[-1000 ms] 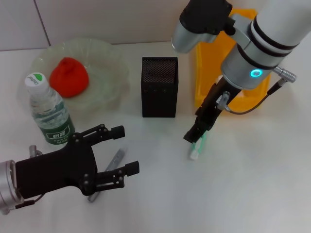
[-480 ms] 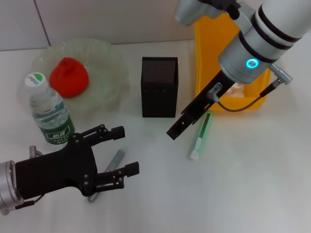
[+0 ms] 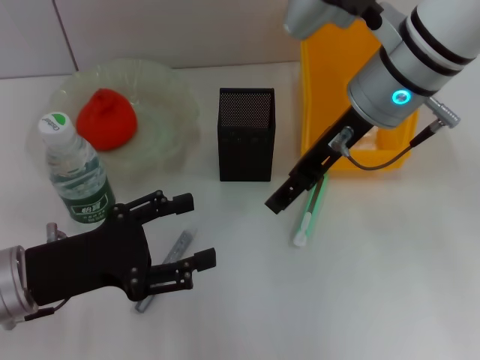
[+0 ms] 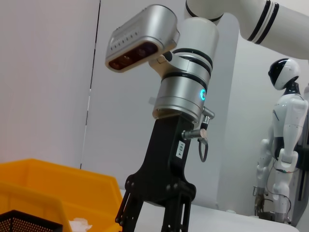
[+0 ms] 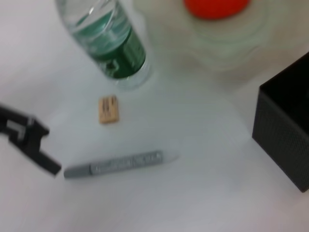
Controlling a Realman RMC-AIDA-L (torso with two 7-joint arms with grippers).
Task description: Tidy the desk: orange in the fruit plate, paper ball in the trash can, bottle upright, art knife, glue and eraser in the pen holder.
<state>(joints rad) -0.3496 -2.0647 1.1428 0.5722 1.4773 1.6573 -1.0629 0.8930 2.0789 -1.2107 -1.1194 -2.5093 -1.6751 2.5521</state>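
status: orange (image 3: pixel 106 119) in fruit plate (image 3: pixel 169 94); bottle (image 3: pixel 75 174) upright; paper ball (image 4: pixel 78 224) appears inside yellow trash can (image 3: pixel 330 82). remaining: art knife (image 3: pixel 171 262), glue (image 3: pixel 309 211), eraser (image 5: pixel 108 109) on tabletop (image 3: pixel 360 285), none in pen holder (image 3: pixel 246 135). left pincer (image 3: pixel 187 236) wide open, empty, straddling glue. right pincer (image 3: pixel 279 201) above tabletop beside art knife, holds nothing visible; finger spread: cannot tell.

You have the orange (image 3: pixel 106 119) sitting in the fruit plate (image 3: pixel 165 97) far left, with the bottle (image 3: pixel 76 175) upright just in front. The grey glue (image 3: pixel 174 255) lies near left, the small eraser (image 5: pixel 108 109) beside it. The green-and-white art knife lies right of the black mesh pen holder (image 3: pixel 246 135).
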